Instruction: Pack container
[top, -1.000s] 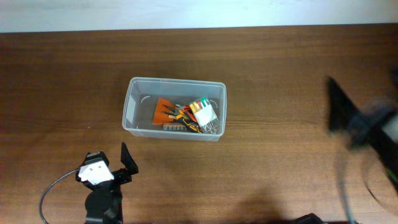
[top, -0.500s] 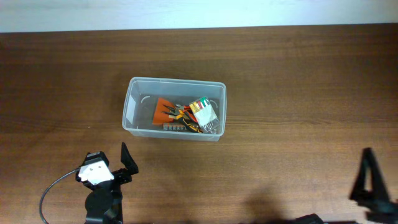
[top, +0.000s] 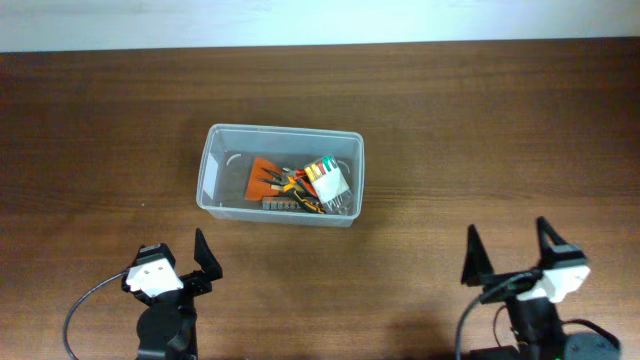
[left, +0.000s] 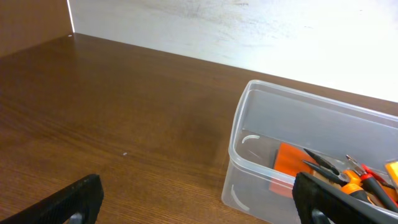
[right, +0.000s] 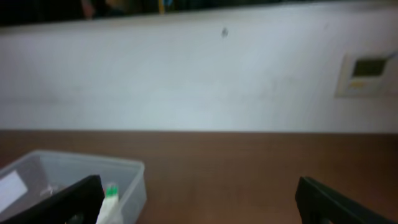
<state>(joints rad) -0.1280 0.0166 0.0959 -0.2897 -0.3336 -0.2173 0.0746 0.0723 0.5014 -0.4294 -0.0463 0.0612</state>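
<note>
Container (top: 226, 182) sits on the brown table (top: 470, 120), a little left of centre and toward the far side, well apart from the right arm. On my overhead feed I see things bunched in its right half: a flat orange piece (top: 260, 177), pliers (top: 289, 184) with orange handles, and a small clear box of coloured bits (top: 334, 183). My left gripper (left: 198, 200) hovers at the near left, pointed toward the bin, fingers spread wide with nothing between them. My right gripper (top: 508, 256), at the near right, is likewise wide and carries nothing.
</note>
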